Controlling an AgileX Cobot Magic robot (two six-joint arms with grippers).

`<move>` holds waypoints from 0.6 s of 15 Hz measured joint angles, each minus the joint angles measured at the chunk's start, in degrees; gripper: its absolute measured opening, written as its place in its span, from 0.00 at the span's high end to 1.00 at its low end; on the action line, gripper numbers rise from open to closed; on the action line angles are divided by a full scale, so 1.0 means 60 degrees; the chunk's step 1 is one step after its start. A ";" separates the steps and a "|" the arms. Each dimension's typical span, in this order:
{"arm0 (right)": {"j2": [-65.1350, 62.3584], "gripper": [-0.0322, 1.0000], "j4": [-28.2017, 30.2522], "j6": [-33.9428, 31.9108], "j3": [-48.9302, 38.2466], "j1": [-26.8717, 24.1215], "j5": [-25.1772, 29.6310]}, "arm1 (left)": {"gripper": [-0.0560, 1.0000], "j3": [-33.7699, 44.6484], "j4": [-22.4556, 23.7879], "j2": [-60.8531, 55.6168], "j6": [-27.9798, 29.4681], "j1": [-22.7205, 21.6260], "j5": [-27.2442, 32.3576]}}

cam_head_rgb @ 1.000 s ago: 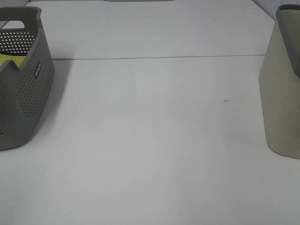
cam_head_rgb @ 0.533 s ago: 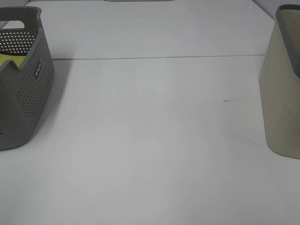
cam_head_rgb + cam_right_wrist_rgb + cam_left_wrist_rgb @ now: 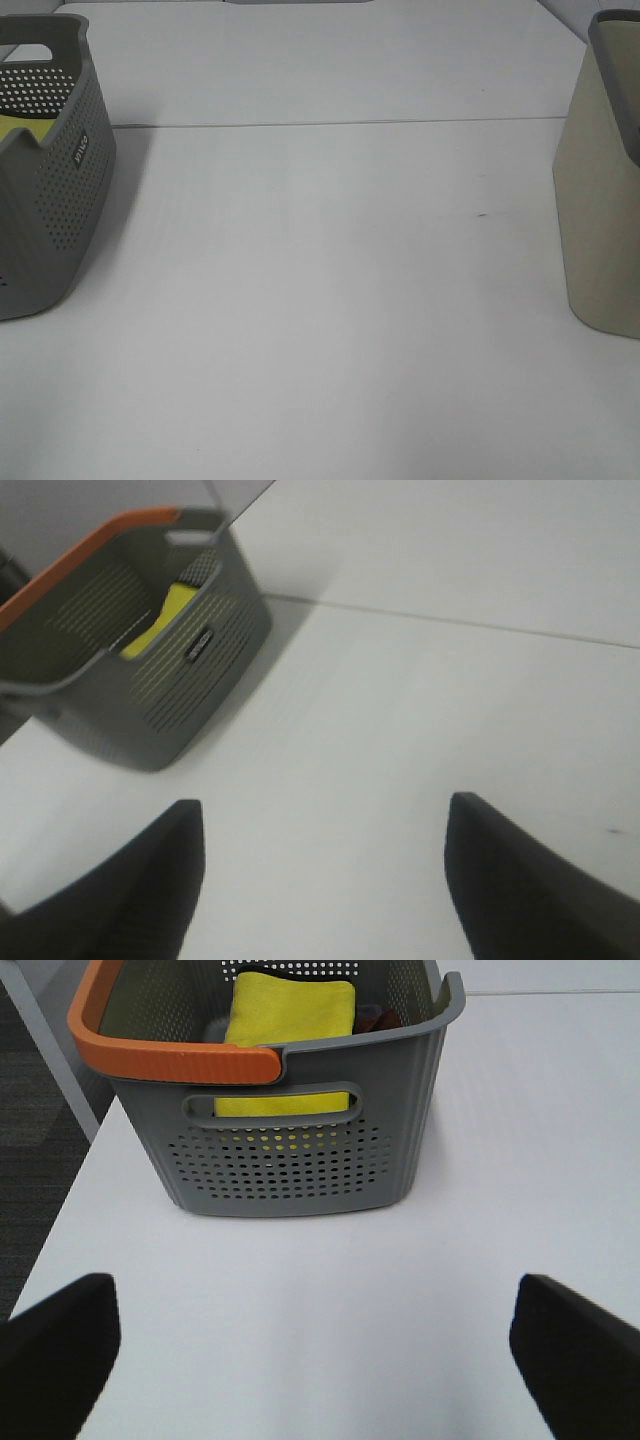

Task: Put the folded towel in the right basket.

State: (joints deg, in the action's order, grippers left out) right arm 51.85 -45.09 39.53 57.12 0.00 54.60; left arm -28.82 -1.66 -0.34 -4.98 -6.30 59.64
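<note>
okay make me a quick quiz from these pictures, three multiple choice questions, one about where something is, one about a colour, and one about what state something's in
1. Where is the yellow towel?
A. in the grey perforated basket
B. on the bare table
C. in the beige basket

2. What colour is the grey basket's handle?
A. blue
B. orange
C. white

3. How is the left hand?
A. shut on the towel
B. open, holding nothing
C. gripping the basket rim

Key: 1 A, the left wrist view shows the towel folded inside it. 2 B, the rim grip is orange. 3 B, both fingers stand wide apart over bare table.
</note>
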 joint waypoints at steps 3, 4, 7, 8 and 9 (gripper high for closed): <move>-0.1738 0.32 0.1833 -0.2072 0.0000 0.0554 0.1471 | 0.01 0.0000 0.0000 0.0000 0.0000 0.0000 0.0000; -0.2416 0.32 0.2426 -0.2712 0.0000 0.0554 0.1767 | 0.01 0.0000 0.0000 0.0000 0.0000 0.0000 0.0000; -0.4507 0.32 0.4192 -0.4469 0.0000 0.0554 0.2387 | 0.01 0.0000 0.0000 0.0000 0.0000 0.0000 0.0000; -0.5042 0.32 0.4784 -0.4889 0.0010 0.0554 0.2483 | 0.01 0.0000 0.0000 0.0000 0.0000 0.0000 0.0000; -0.5309 0.32 0.5118 -0.5080 0.0010 0.0554 0.2492 | 0.01 0.0000 0.0000 0.0000 0.0000 0.0000 0.0000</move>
State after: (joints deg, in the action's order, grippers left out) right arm 20.00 -14.38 9.05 57.18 3.32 69.56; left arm -28.82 -1.66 -0.34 -4.98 -6.30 59.64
